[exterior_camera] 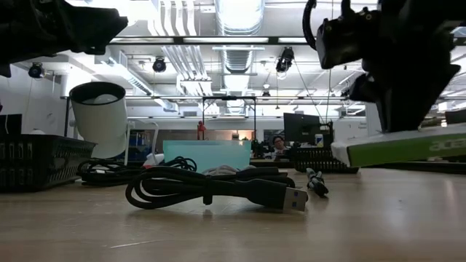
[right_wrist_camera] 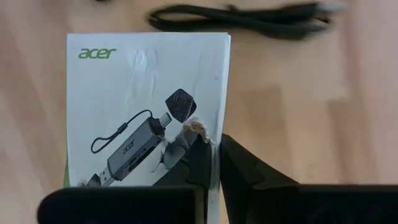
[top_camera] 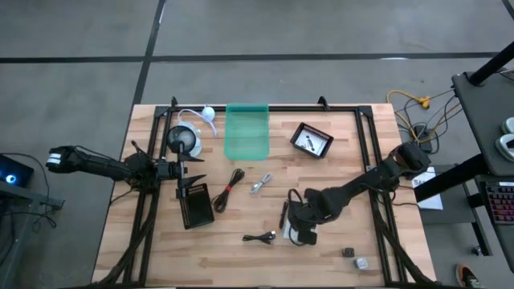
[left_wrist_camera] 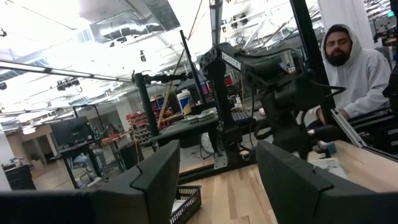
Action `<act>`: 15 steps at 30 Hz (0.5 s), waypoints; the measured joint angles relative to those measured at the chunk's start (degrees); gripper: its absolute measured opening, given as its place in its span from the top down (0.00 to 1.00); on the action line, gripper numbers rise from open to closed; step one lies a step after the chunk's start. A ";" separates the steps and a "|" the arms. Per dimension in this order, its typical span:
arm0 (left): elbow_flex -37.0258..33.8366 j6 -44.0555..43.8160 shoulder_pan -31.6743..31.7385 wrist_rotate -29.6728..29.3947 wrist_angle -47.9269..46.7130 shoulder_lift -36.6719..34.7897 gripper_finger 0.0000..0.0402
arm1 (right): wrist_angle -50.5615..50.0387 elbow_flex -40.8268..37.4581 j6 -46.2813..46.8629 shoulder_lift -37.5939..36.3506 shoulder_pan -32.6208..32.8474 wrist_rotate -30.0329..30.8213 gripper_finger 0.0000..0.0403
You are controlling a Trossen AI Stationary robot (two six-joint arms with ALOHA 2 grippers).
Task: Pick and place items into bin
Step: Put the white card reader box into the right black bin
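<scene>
The right gripper [right_wrist_camera: 213,163] has its jaws pinched on the edge of a white printed card [right_wrist_camera: 134,93], apparently just off the table [top_camera: 337,241]. A black cable [right_wrist_camera: 249,18] lies just beyond the card. The pick looks made; next is carrying it to the green bin [top_camera: 246,131], well beyond the jaws. The left gripper [top_camera: 186,171] waits with jaws apart, empty.

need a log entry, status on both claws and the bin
Right claw shut on acer card, lifted off table. Left claw open, idle by black tray. Green bin clear across table; black cable beside card.
</scene>
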 joint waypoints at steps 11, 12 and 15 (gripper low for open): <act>0.00 -0.01 0.00 -0.02 0.00 0.00 0.51 | -8.71 -0.20 -10.92 -5.71 -12.02 0.90 0.97; 0.00 -0.01 0.02 -0.01 -0.02 0.00 0.51 | -8.69 -0.70 -12.10 -7.06 -13.51 1.43 0.97; 0.00 -0.01 0.00 0.00 -0.02 0.00 0.51 | -8.56 -2.48 -15.52 -11.67 -18.52 2.96 0.97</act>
